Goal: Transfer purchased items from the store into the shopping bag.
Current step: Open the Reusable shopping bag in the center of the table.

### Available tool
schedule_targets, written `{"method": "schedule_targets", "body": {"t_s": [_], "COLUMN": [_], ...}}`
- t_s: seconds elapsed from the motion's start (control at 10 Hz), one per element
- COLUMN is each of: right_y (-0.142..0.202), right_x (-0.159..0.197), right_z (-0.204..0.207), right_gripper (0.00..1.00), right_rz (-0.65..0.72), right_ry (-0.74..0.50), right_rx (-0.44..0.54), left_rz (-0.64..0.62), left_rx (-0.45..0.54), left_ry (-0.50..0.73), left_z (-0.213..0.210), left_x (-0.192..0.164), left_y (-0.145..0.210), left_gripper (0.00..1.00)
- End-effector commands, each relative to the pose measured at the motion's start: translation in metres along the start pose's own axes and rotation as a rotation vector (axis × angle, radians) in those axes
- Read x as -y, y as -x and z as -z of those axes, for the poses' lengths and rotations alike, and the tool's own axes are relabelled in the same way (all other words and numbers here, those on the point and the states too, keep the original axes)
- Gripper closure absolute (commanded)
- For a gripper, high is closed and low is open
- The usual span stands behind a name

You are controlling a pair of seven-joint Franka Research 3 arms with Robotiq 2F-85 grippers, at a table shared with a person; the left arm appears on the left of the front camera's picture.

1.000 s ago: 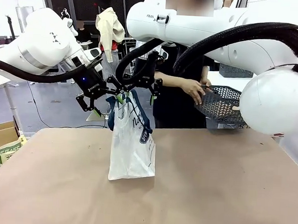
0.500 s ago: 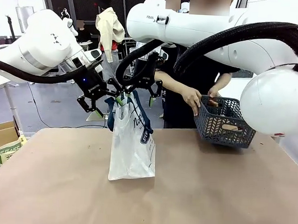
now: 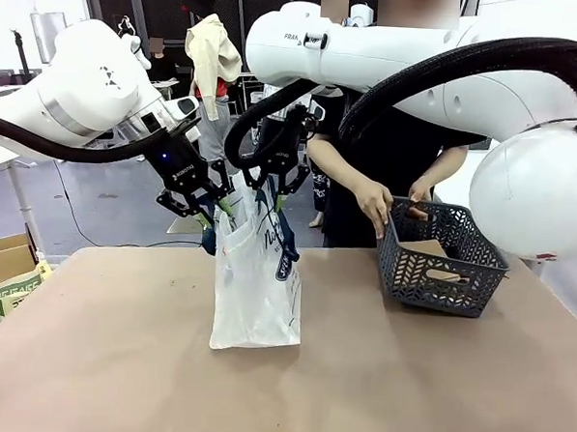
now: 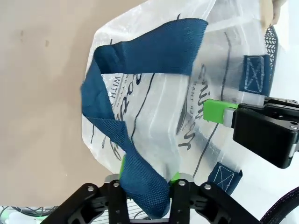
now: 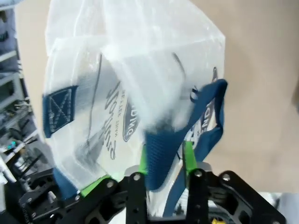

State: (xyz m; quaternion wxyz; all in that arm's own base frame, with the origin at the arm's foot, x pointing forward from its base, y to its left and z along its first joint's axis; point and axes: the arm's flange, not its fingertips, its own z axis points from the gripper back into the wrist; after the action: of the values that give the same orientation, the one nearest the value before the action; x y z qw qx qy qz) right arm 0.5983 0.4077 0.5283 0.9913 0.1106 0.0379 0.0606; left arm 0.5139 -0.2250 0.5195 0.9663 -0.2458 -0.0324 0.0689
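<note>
Shopping bag under left tool and right tool (each clamped on a navy handle)

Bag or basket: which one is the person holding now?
The dark grey lattice basket on the right: the person's hand holds its rim. The white shopping bag is held by the left gripper and right gripper.

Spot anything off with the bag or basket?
Nothing stands out. The shopping bag stands upright on the table, a navy strap in the left gripper and one in the right gripper; the basket sits level, nothing spilled.
</note>
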Motion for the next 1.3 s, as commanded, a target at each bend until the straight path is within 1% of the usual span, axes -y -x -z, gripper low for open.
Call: {"method": "schedule_targets", "body": {"t_s": [0.0, 0.1, 0.3, 0.5, 0.6, 0.8, 0.9, 1.2], "right_y": [0.029, 0.041, 0.067, 0.090, 0.098, 0.105, 0.108, 0.114], "right_x": [0.014, 0.017, 0.036, 0.052, 0.063, 0.082, 0.088, 0.102], "right_z": [0.005, 0.002, -0.002, -0.007, -0.010, -0.017, -0.020, -0.033], "right_gripper": [1.00, 1.00, 1.00, 1.00, 1.00, 1.00, 1.00, 1.00], "right_rz": [-0.025, -0.027, -0.010, -0.038, -0.077, -0.145, -0.167, -0.197], "right_ry": [-0.022, -0.001, 0.048, 0.080, 0.111, 0.112, 0.114, 0.135], "right_rx": [0.008, 0.005, -0.009, -0.024, -0.040, -0.003, 0.013, 0.017], "left_rz": [-0.008, -0.013, -0.034, -0.031, -0.024, -0.041, -0.043, -0.021], "left_rx": [-0.023, -0.029, -0.046, -0.057, -0.064, -0.068, -0.068, -0.095], "left_ry": [0.012, 0.004, -0.044, -0.072, -0.107, -0.177, -0.184, -0.223], "left_z": [0.001, 0.000, -0.007, -0.017, -0.021, -0.022, -0.020, -0.020], "left_x": [-0.003, -0.005, -0.012, -0.020, -0.024, -0.030, -0.031, -0.035], "left_y": [0.011, 0.013, 0.020, 0.029, 0.031, 0.035, 0.036, 0.035], "left_gripper": [1.00, 1.00, 1.00, 1.00, 1.00, 1.00, 1.00, 1.00]}}
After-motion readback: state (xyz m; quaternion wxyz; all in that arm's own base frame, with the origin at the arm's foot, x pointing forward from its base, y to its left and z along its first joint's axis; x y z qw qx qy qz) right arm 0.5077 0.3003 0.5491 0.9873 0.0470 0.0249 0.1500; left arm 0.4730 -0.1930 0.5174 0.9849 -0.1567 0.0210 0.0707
